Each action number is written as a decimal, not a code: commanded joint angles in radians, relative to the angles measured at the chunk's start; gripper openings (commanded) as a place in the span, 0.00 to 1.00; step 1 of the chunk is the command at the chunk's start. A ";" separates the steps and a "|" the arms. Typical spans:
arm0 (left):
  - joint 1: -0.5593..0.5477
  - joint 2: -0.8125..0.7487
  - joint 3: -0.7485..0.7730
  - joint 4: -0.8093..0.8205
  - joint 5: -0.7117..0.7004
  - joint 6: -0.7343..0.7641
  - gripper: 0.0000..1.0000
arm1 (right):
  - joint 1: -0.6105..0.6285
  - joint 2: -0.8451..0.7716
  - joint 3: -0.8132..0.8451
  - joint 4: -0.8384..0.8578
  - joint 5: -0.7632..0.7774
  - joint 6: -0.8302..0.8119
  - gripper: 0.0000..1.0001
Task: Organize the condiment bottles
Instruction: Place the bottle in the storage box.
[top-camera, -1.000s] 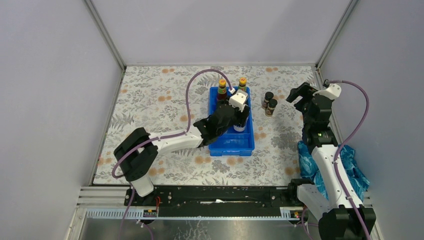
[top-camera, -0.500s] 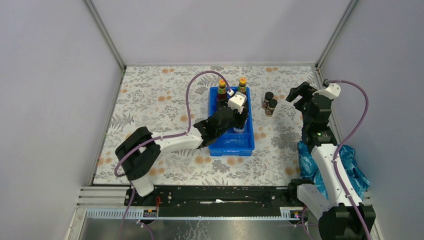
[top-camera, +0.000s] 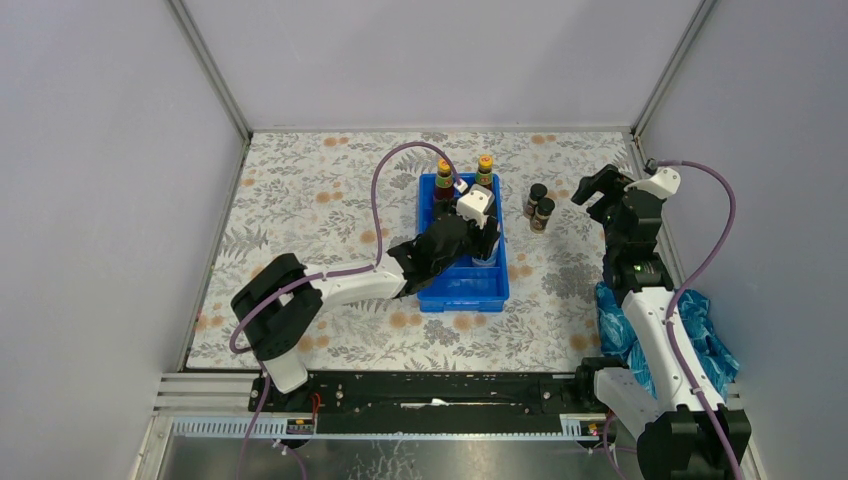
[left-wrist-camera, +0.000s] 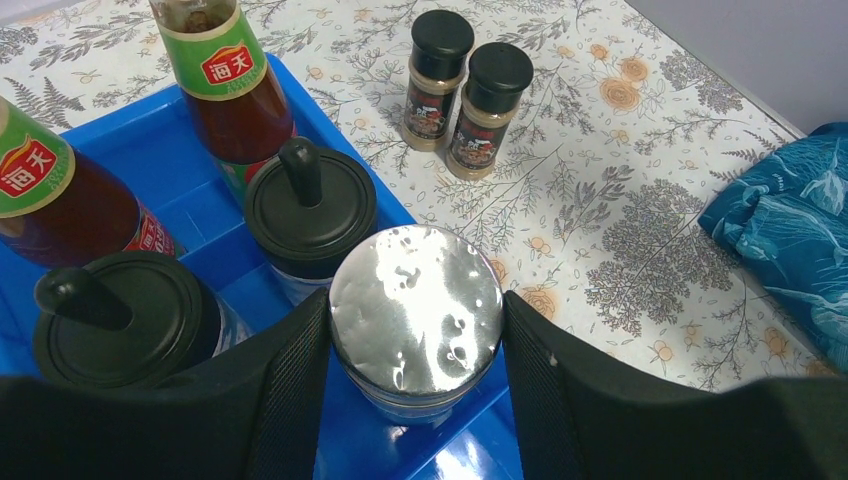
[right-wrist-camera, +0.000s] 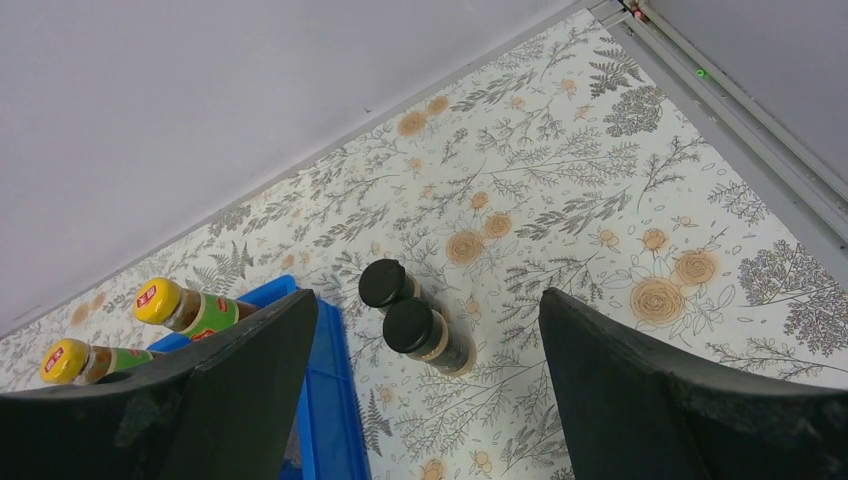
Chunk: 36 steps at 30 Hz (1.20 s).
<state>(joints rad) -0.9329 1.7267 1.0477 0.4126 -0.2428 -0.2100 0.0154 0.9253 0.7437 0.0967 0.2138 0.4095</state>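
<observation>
Five bottles show inside the blue tray (top-camera: 465, 287), and one of them is the object of the step in hand. The left gripper (left-wrist-camera: 416, 330) has its fingers closed on a silver-lidded jar (left-wrist-camera: 415, 280), one pad on each side of the glass, by the tray's right wall about halfway along. I judge this to be the setting-down of that jar. Whether its base rests on the tray floor cannot be told from these views.

Next, the fingers need to part only a little and rise straight up. A black-capped clear bottle (left-wrist-camera: 310, 205) stands just beside the jar toward the tray's far end, and a sideways pull could knock it.

In the tray:
- Two dark red bottles with yellow caps (left-wrist-camera: 225, 90) (left-wrist-camera: 50, 190) stand upright at the far end.
- A second black-capped clear bottle (left-wrist-camera: 115, 320) stands on the tray's left side, level with the first one.
- I see no second silver-lidded jar; the arm may hide one.

Outside the tray, two short dark jars (left-wrist-camera: 435, 75) (left-wrist-camera: 485, 105) stand touching on the table, just right of its far right corner. They look like the remaining work.

The right gripper (top-camera: 596, 187) hangs above the table well right of the tray, fingers spread wide and holding nothing, with those two jars below it. A blue cloth (left-wrist-camera: 790, 230) lies further right of the tray.
</observation>
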 joint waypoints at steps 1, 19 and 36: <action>0.008 0.008 -0.003 0.127 0.003 -0.020 0.00 | -0.005 -0.003 0.002 0.044 -0.025 0.009 0.88; 0.007 0.042 0.027 0.049 -0.062 0.014 0.21 | -0.005 -0.003 -0.003 0.046 -0.034 0.009 0.89; -0.023 0.061 0.073 -0.034 -0.135 0.044 0.34 | -0.005 -0.005 -0.004 0.044 -0.040 0.013 0.89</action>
<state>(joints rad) -0.9470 1.7687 1.0935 0.3893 -0.3187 -0.1833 0.0147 0.9253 0.7406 0.0967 0.1883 0.4137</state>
